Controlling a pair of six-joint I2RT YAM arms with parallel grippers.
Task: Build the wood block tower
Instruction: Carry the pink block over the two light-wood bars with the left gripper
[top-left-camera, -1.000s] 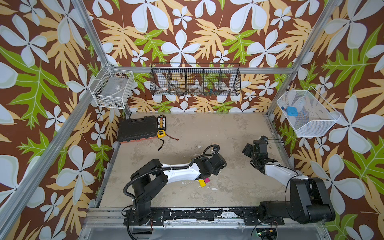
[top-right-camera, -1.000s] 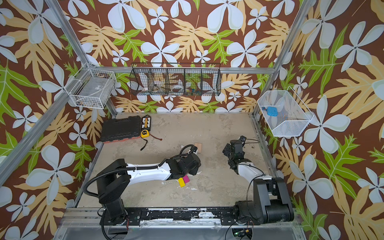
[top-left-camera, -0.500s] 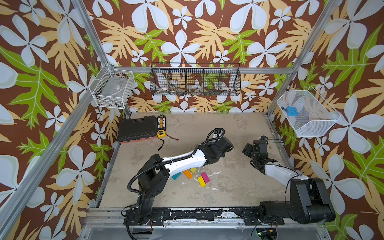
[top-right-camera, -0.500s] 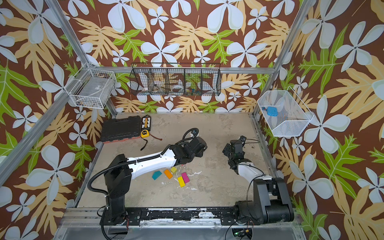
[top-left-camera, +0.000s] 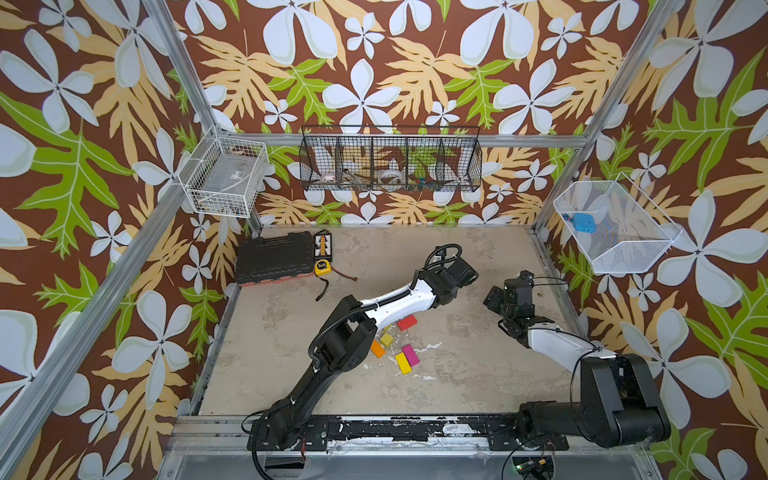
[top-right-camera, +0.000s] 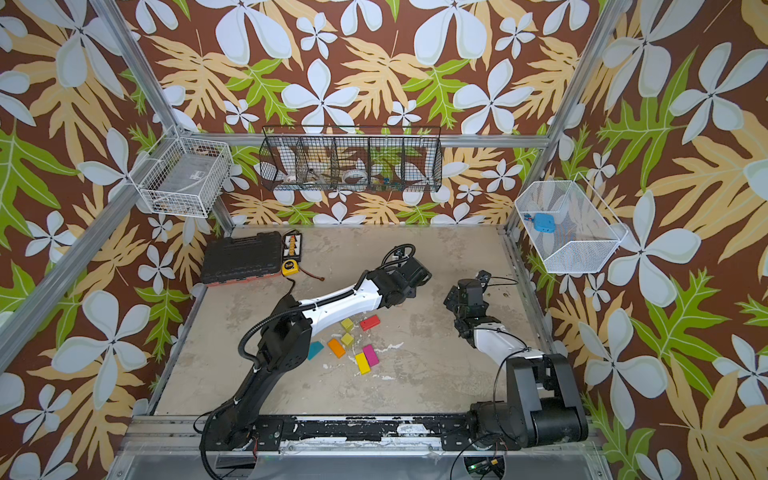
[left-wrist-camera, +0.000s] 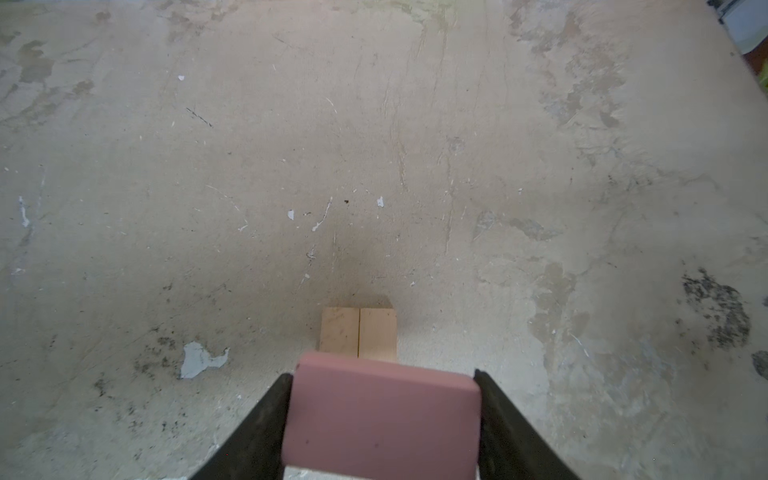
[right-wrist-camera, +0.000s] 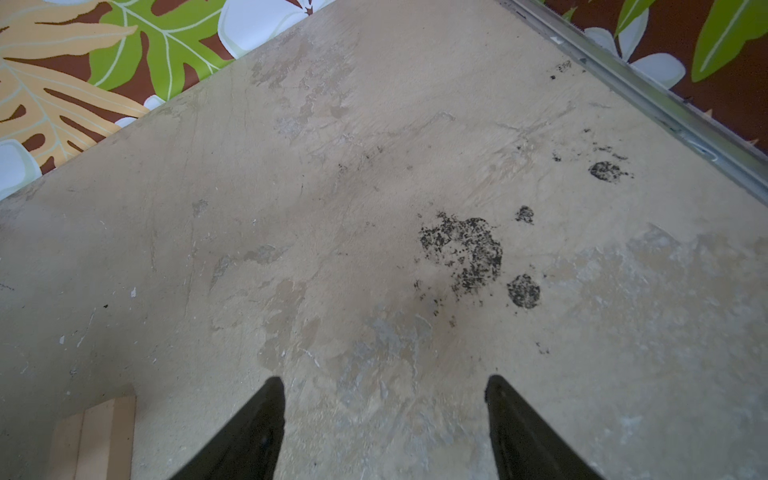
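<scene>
My left gripper (left-wrist-camera: 382, 374) is shut on a pink block (left-wrist-camera: 382, 419), its fingers pressed against the block's two ends. Just beyond and below the block, two tan planks (left-wrist-camera: 358, 332) lie flat side by side on the table. In both top views the left gripper (top-left-camera: 455, 272) hides them. My right gripper (right-wrist-camera: 384, 379) hangs open and empty over bare table, with the planks (right-wrist-camera: 95, 440) off to one side of it. Loose wood blocks lie beside the left arm: red (top-left-camera: 407, 322), yellow-green (top-right-camera: 347, 324), orange (top-right-camera: 336, 347), yellow (top-right-camera: 362, 363), magenta (top-right-camera: 370, 355) and teal (top-right-camera: 316, 350).
A black tool case (top-left-camera: 274, 257) and a yellow tape measure (top-left-camera: 322, 267) sit at the back left of the table. Wire baskets (top-left-camera: 390, 164) hang on the walls above. A metal rail (right-wrist-camera: 665, 116) borders the table near the right gripper (top-left-camera: 496, 297).
My left arm has swung from the loose blocks near the front towards the middle back, carrying the pink block and uncovering the loose blocks. The right arm has stayed put.
</scene>
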